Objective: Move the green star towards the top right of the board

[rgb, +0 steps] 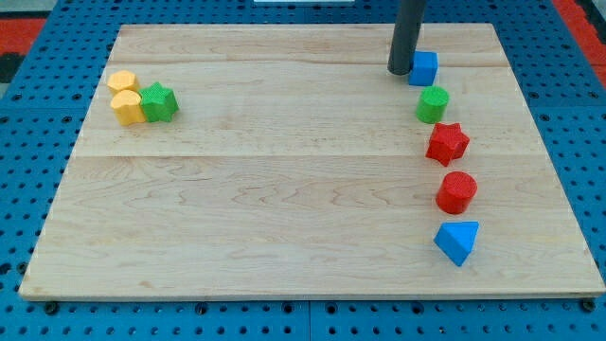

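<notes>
A pale wooden board (pixel 284 189) lies on a blue pegboard surface (pixel 38 313), its planks running across the view. Over the board's upper right, the arm's dark rod (pixel 409 33) comes down from the view's top; it carries no jaws, so nothing is clasped or let go, and it holds no block. The rod's lower end, the tip (pixel 399 72), rests on the wood just to the left of a blue cube (pixel 423 68), seemingly touching it.

Below the cube a loose column runs down the right side: a green cylinder (pixel 433 104), a red star (pixel 447 143), a red cylinder (pixel 456 192) and a blue triangular block (pixel 457 241), each near the next.

The green star (pixel 159 101) sits far across the board at the upper left, well apart from the tip. It touches a yellow block (pixel 127 107) on its left, with a second yellow block (pixel 122 81) just above that one. The wide middle of the board lies between star and tip. No writing or label can be read.
</notes>
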`<action>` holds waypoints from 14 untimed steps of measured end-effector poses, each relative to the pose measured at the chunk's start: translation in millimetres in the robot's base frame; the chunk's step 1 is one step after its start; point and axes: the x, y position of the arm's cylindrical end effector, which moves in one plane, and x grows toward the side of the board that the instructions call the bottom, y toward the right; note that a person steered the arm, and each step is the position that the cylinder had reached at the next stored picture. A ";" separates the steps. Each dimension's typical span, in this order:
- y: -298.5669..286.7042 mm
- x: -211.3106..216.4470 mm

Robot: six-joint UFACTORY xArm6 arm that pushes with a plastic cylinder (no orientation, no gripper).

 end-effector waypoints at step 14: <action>-209.4 -69.3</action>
